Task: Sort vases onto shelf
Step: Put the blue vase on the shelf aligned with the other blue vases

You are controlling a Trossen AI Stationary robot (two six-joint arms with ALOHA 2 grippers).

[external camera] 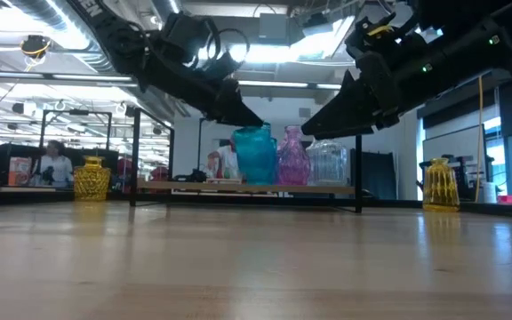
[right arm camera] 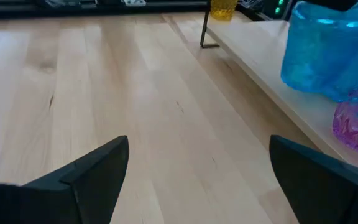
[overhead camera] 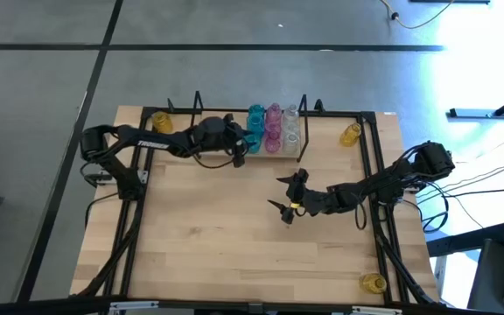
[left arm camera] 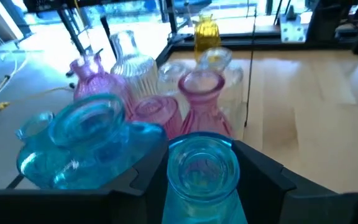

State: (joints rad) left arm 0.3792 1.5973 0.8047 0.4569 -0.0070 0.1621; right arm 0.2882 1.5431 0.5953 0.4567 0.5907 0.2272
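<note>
A yellow vase (overhead camera: 161, 122) stands just off the left end of the shelf (overhead camera: 234, 144), not yet sorted. Beside it, the left gripper (overhead camera: 245, 140) reaches over the shelf with its fingers clamped on a teal vase (left arm camera: 202, 171), held at the left of the group already placed there. That group runs rightward along the shelf: teal vases (overhead camera: 256, 118), then pink vases (overhead camera: 273, 127), then clear vases (overhead camera: 291, 127), set in rows by colour against the shelf's right end frame. In front of the shelf, over bare tabletop (overhead camera: 217, 236), the right gripper (overhead camera: 289, 197) hangs with its fingers spread wide and nothing between them. A second yellow vase (overhead camera: 350, 134) waits just beyond the shelf's right end, and a third yellow vase (overhead camera: 373, 283) sits well away from the shelf at the table's near right corner. By this showing the teal, pink and clear are nearly done; the yellows remain.
</note>
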